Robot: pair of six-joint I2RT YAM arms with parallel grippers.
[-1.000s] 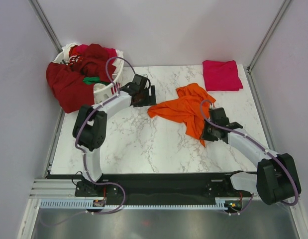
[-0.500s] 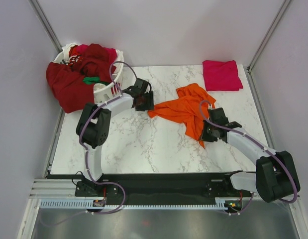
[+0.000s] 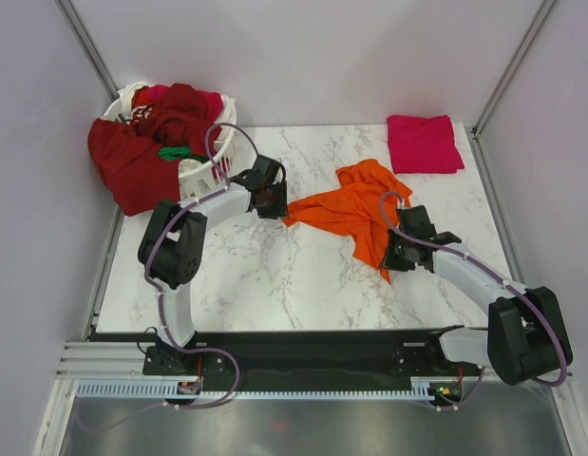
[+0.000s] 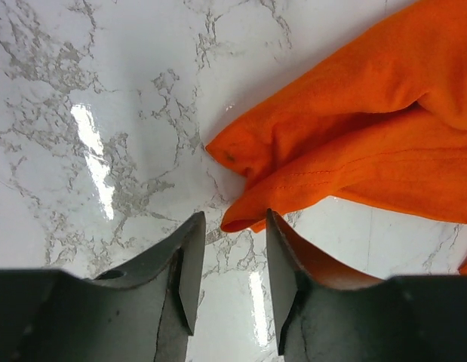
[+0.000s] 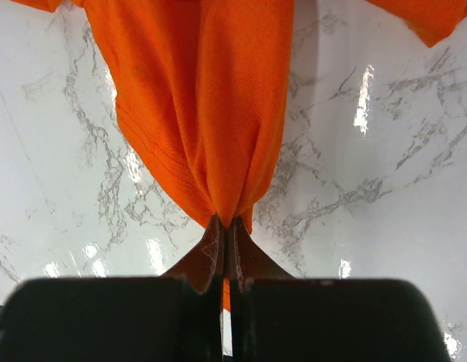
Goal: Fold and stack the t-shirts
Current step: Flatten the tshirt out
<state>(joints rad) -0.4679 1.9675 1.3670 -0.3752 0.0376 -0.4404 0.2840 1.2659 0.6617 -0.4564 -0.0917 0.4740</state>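
The orange t-shirt point(image 3: 350, 204) lies crumpled on the marble table point(image 3: 265, 275), right of centre in the overhead view. My right gripper point(image 5: 225, 226) is clamped on its lower hem, and the cloth fans out from the pinch in soft pleats. My left gripper point(image 4: 233, 249) stands with its jaws partly apart at the shirt's left tip, with a rolled hem corner just ahead of the gap and nothing pinched.

I judge the shirt light and limp. It will sag and bunch rather than hold a shape, and it should slide easily on the glossy top. The stitched hem corners look like the best holds, one in each gripper and well apart, so the cloth spreads.

Folds hide the sleeves and collar, so I cannot tell which edge is which. My right arm covers part of the hem in the overhead view. The magenta t-shirt point(image 3: 424, 142) lies folded at the upper right. Dark red t-shirts point(image 3: 132, 166) spill from the basket point(image 3: 203, 171) at the upper left, and I cannot count them.
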